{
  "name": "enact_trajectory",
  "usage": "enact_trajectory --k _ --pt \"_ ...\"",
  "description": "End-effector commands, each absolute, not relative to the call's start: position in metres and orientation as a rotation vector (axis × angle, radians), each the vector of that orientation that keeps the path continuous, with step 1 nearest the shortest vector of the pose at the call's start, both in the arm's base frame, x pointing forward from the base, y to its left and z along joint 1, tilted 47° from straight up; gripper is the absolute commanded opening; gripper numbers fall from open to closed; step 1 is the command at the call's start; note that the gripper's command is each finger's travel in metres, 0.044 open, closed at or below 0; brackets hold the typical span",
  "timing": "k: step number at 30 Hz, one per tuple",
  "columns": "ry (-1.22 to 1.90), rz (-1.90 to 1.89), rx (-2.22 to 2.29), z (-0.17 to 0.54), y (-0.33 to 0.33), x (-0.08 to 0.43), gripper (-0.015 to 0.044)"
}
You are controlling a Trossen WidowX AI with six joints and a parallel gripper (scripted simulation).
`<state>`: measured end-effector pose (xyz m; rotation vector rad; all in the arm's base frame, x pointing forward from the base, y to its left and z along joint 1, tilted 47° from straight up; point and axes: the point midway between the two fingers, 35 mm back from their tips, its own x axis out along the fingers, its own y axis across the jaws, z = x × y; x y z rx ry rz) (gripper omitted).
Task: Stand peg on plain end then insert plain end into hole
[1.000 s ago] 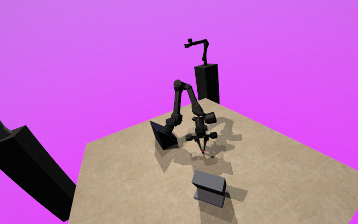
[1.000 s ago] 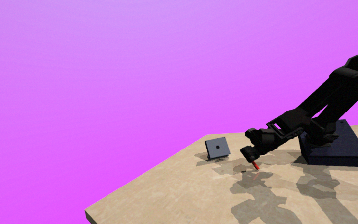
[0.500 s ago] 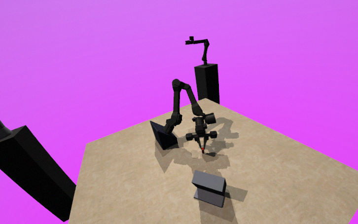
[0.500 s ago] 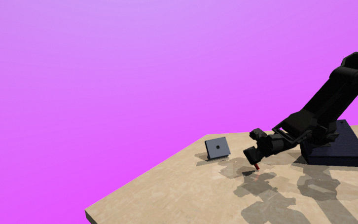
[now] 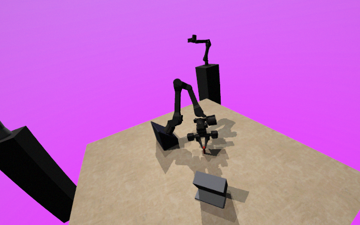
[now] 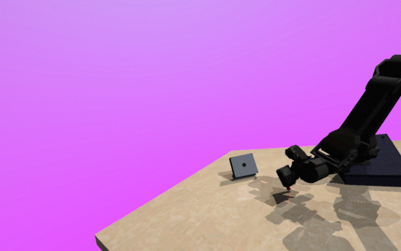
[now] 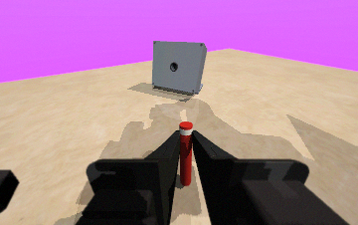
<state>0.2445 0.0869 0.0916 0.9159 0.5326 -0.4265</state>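
no readable writing, black two-fingered end effector (image 5: 204, 145) (image 7: 185, 133) clamped on a red cylindrical peg with a white band (image 5: 204, 150) (image 6: 288, 188) (image 7: 186, 159), banded end up, before the grey sloped panel (image 5: 210, 181) (image 6: 248, 168) (image 7: 169, 77)

A red peg (image 5: 204, 150) (image 6: 288, 188) (image 7: 186, 156) with a white band near its red end, a black hand (image 5: 204, 146) (image 6: 288, 186) (image 7: 185, 133), a gray sloped panel (image 5: 210, 181) (image 6: 247, 170) (image 7: 185, 60) with a dark hole (image 6: 243, 165) (image 7: 174, 67), a navy-black base (image 5: 171, 143) (image 6: 390, 165) and a mottled tan counter (image 5: 127, 169) (image 6: 183, 213) (image 7: 60, 129) appear against a magenta-violet background (image 5: 106, 53) (image 6: 147, 73) (image 7: 99, 25), with grayish-brown shadows across the counter.
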Motion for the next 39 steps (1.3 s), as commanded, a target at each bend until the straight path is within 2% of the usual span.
enact_trajectory --k 1,22,39 --pt "0.498 -0.45 0.906 0.091 0.087 0.242 0.0049" --pt "0.333 -0.528 0.858 0.094 0.095 0.231 0.0049" --pt "0.363 -0.514 0.852 0.091 0.098 0.23 0.0049"
